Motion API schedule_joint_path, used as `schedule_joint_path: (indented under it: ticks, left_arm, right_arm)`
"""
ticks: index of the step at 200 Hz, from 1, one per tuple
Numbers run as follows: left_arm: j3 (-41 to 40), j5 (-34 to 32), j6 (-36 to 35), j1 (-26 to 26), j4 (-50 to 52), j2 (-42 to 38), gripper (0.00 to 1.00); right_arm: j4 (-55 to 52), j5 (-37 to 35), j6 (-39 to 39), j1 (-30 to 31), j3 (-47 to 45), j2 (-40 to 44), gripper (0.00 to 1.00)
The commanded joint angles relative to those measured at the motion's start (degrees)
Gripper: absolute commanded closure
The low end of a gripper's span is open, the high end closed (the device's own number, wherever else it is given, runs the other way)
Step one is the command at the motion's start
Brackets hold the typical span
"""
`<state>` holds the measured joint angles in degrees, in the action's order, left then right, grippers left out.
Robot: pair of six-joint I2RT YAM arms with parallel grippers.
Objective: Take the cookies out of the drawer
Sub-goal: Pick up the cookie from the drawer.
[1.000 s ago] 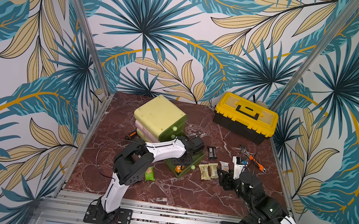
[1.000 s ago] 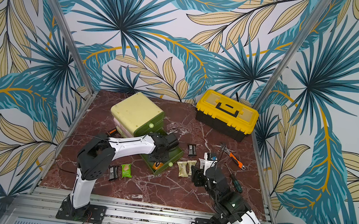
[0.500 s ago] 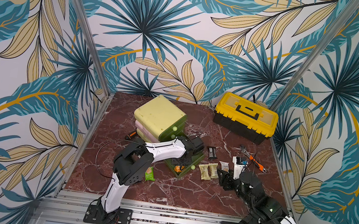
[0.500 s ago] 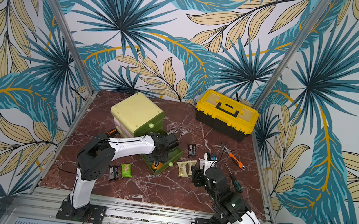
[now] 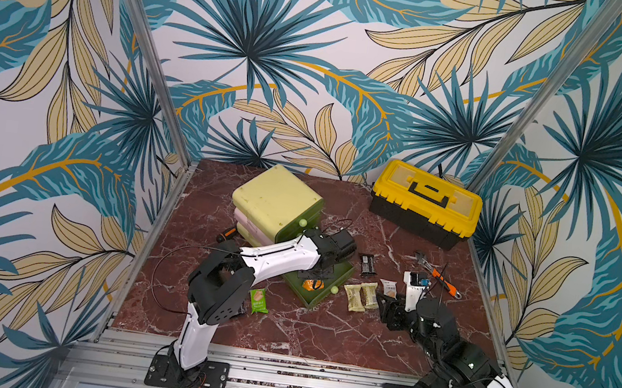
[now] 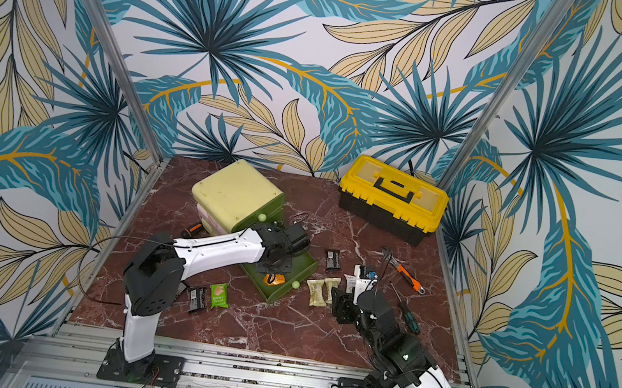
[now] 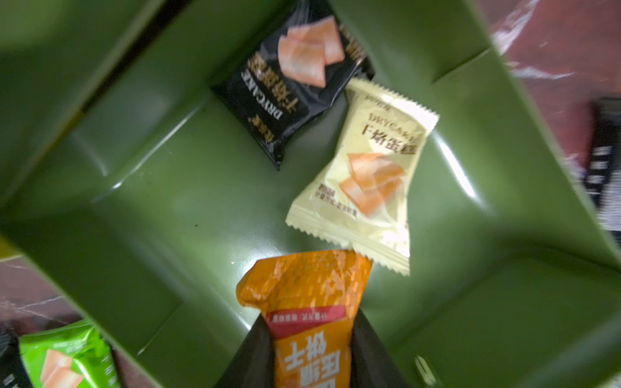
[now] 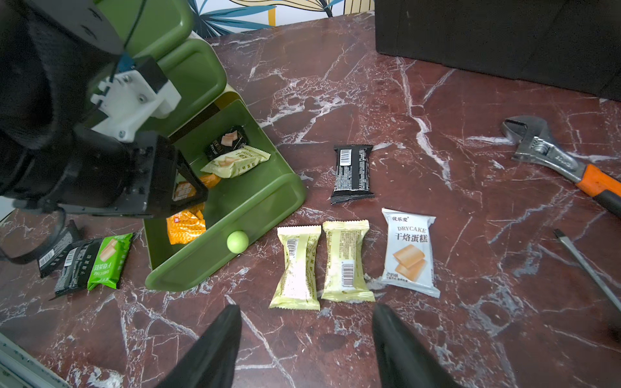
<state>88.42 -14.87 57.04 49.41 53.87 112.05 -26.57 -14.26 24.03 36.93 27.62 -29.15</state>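
Left claw clamped on an orange packet over the open green drawer; right claw spread apart above the surface.

On the surface left of the drawer lie black packets, barcodes up, and a green packet marked DRYCAKE. Inside the drawer are a black DRYCAKE packet and a cream packet reading DRYCAKE 干焙蛋糕. The held packet's print reads 压缩饼干. Further right on the surface lie a lone black packet and two cream packets, backs up, fronts hidden. Next comes a white packet reading 优乐麦 DRYCAKE. The wrench handle is cut off in the right wrist view.
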Motion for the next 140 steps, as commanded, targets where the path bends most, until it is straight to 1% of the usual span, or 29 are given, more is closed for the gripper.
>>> schedule_joint_path:
  ticks: [1,26,89,103,123,140]
  left_arm:
    - [2.18,-2.13,-0.55,0.67,3.32,-3.73,0.63]
    - [0.44,-2.68,0.67,1.94,5.72,-6.71,0.63]
    - [-8.04,-4.46,5.41,4.09,10.39,-16.9,0.63]
    - [-11.42,-4.12,7.01,4.29,10.84,-19.49,0.63]
    - [-18.73,-2.89,9.43,4.56,8.89,-24.09,0.63]
    - [-24.52,-2.87,9.72,4.56,4.41,-27.08,0.63]
  right_arm:
    - [-0.86,0.46,0.58,-0.19,-1.34,0.62,0.35]
    - [-0.85,0.37,0.33,-0.11,-1.36,0.83,0.34]
    - [-0.85,0.94,0.27,-0.1,-1.44,1.11,0.34]
    - [-0.85,0.86,0.25,-0.12,-1.42,1.11,0.34]
    - [-0.77,1.19,0.31,-0.11,-1.51,1.12,0.34]
    - [-0.68,1.38,0.31,-0.12,-1.6,1.17,0.34]
